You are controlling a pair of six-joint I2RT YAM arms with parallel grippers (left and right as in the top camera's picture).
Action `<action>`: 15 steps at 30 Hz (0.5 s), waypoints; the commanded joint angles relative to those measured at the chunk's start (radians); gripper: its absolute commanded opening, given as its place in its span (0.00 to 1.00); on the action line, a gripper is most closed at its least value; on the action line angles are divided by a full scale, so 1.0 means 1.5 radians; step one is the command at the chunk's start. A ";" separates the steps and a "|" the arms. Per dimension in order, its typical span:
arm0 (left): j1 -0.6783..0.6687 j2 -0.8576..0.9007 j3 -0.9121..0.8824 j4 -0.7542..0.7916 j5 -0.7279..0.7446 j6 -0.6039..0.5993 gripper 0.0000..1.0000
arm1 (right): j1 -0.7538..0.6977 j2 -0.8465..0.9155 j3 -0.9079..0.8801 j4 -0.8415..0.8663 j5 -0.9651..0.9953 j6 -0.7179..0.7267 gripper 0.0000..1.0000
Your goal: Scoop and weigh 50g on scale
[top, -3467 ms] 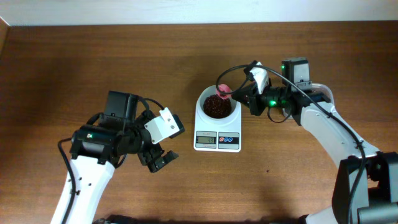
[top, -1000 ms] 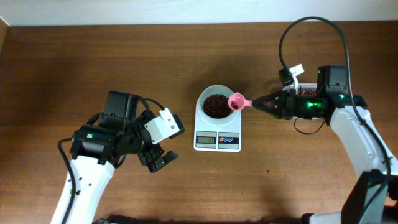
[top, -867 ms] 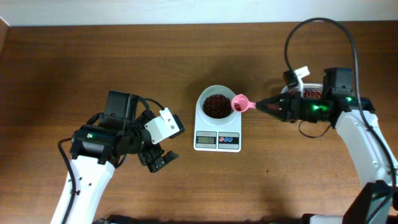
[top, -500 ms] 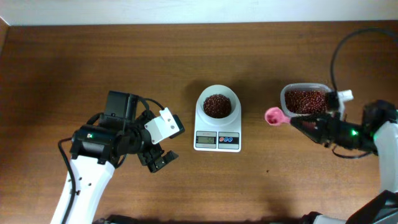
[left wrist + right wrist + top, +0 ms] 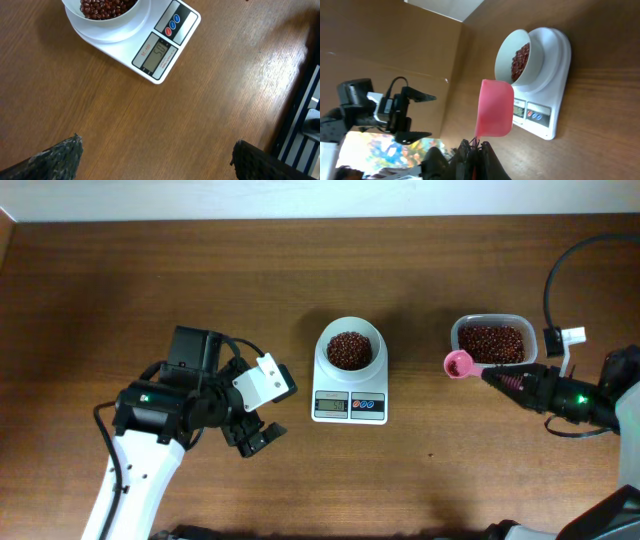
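Right gripper [image 5: 497, 377]: jaws clamped on the handle of the pink scoop [image 5: 458, 364]. The scoop's long axis runs straight out from my fingertips, cup end farthest from me. From overhead the cup looks to hold some red beans, but the right wrist view shows only its back, so I note that as likely rather than certain.

Key relation: the scale [image 5: 350, 406] lies dead ahead along that same axis, well beyond the scoop tip, with bare table [image 5: 420, 440] between. Its white bowl [image 5: 330, 338] sits on top and holds a layer of red beans [image 5: 349, 350]. The container [image 5: 455, 330] of beans is much closer. It sits just off the side of the scoop cup, on the side away from my base, and the cup is at its near corner. I cannot tell if the two are touching.

Pose: right forearm low and nearly level with the table, wrist rolled so the cup stands on edge in the wrist view.

Left gripper [image 5: 257, 438]: jaws spread wide, nothing between the fingers [image 5: 55, 155]. It hangs above bare table with the scale ahead of it and off to one side, well apart. The display [image 5: 159, 51] faces its camera. The digits may read about fifty; I won't log that as firm.

Judgement: the right arm is the one to act. The next move turns on that reading: a short sideways dip into the container, or setting the scoop down.
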State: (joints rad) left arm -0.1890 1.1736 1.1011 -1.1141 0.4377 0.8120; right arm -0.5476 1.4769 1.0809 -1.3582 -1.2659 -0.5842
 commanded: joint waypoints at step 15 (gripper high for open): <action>0.003 -0.001 -0.001 -0.001 0.007 0.008 0.99 | -0.004 -0.010 0.002 0.252 0.040 0.169 0.04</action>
State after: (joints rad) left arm -0.1894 1.1736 1.1011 -1.1141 0.4377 0.8120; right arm -0.5476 1.4761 1.0794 -1.0260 -1.2411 -0.4568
